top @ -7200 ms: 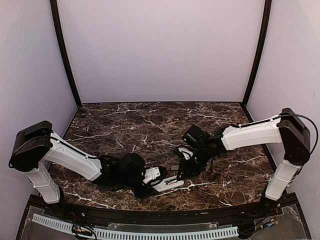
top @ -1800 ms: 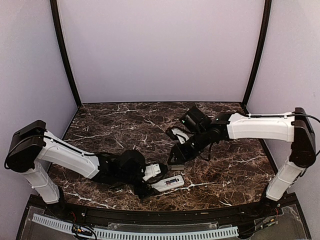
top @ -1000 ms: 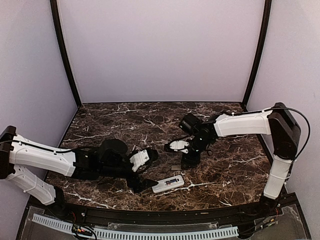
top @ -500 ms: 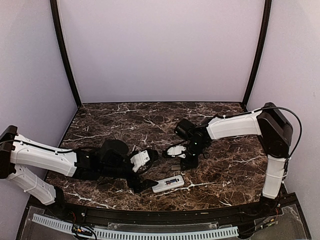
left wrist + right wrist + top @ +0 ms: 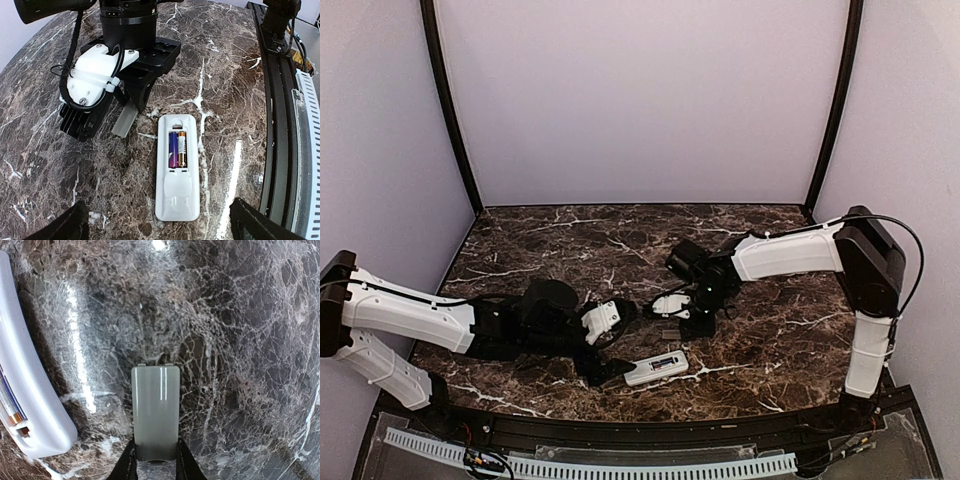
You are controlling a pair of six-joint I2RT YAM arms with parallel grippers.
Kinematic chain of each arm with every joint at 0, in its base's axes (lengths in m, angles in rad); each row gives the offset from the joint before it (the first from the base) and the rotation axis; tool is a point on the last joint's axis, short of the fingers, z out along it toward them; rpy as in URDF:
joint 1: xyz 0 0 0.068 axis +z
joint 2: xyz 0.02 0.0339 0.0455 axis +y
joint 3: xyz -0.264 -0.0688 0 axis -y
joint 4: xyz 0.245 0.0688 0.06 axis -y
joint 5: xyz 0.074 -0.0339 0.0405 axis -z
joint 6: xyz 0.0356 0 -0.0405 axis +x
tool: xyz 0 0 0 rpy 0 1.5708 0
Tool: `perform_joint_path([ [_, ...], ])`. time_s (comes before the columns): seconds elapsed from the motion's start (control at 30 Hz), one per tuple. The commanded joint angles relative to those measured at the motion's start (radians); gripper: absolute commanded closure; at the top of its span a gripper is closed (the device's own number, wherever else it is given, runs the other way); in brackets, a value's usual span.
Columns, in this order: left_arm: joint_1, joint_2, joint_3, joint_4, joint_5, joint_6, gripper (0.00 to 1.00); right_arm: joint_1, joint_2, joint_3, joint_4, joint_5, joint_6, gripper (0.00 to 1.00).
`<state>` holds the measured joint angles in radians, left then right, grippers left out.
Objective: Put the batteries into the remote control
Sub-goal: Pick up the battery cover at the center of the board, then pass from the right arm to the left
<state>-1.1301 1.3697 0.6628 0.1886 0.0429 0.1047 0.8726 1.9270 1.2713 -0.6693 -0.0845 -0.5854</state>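
Batteries: two side by side in the open compartment, one purple, one gold.
Remote control: white, lying back-up on the marble table, close to the front edge.
Cover piece: pale and flat on the marble, just beside the remote, not touching it.
Right gripper: down at the cover, its fingertips pinching the near end, one on each long edge.
Left gripper: hovers over the remote with its fingers spread wide, nothing between them.
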Motion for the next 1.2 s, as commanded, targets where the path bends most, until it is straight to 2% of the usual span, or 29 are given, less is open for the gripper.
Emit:
perform_joint_path([
  [0.0,0.006,-0.017,-0.01,-0.006,-0.009,0.01,0.03,0.011,-0.032,-0.011,-0.027,0.013,0.007,0.89],
  [0.37,0.006,-0.033,-0.02,0.009,-0.061,0.036,0.04,0.012,-0.13,-0.022,-0.022,0.002,0.016,0.9],
  [0.5,-0.001,-0.055,-0.008,-0.001,-0.121,0.112,0.1,0.015,-0.163,0.01,-0.069,-0.023,0.044,0.9],
  [0.57,-0.028,-0.092,-0.007,0.009,-0.167,0.194,0.13,0.031,-0.188,0.025,-0.096,-0.025,0.058,0.9],
  [0.67,-0.104,-0.177,-0.056,0.101,-0.219,0.441,0.19,0.07,-0.229,0.034,-0.129,-0.019,0.091,0.9],
  [0.73,-0.136,-0.214,-0.08,0.137,-0.229,0.577,0.26,0.094,-0.261,0.035,-0.143,-0.047,0.119,0.9],
  [0.83,-0.162,-0.214,-0.051,0.09,-0.261,0.696,0.38,0.138,-0.313,0.036,-0.154,-0.095,0.16,0.89],
  [0.9,-0.183,-0.202,-0.029,0.056,-0.293,0.77,0.43,0.172,-0.345,0.045,-0.167,-0.114,0.185,0.89],
  [1.0,-0.206,-0.205,-0.024,0.036,-0.301,0.868,0.43,0.218,-0.379,0.059,-0.173,-0.152,0.209,0.89],
  [1.17,-0.237,-0.226,-0.007,0.022,-0.283,0.969,0.37,0.281,-0.404,0.089,-0.184,-0.173,0.224,0.89],
])
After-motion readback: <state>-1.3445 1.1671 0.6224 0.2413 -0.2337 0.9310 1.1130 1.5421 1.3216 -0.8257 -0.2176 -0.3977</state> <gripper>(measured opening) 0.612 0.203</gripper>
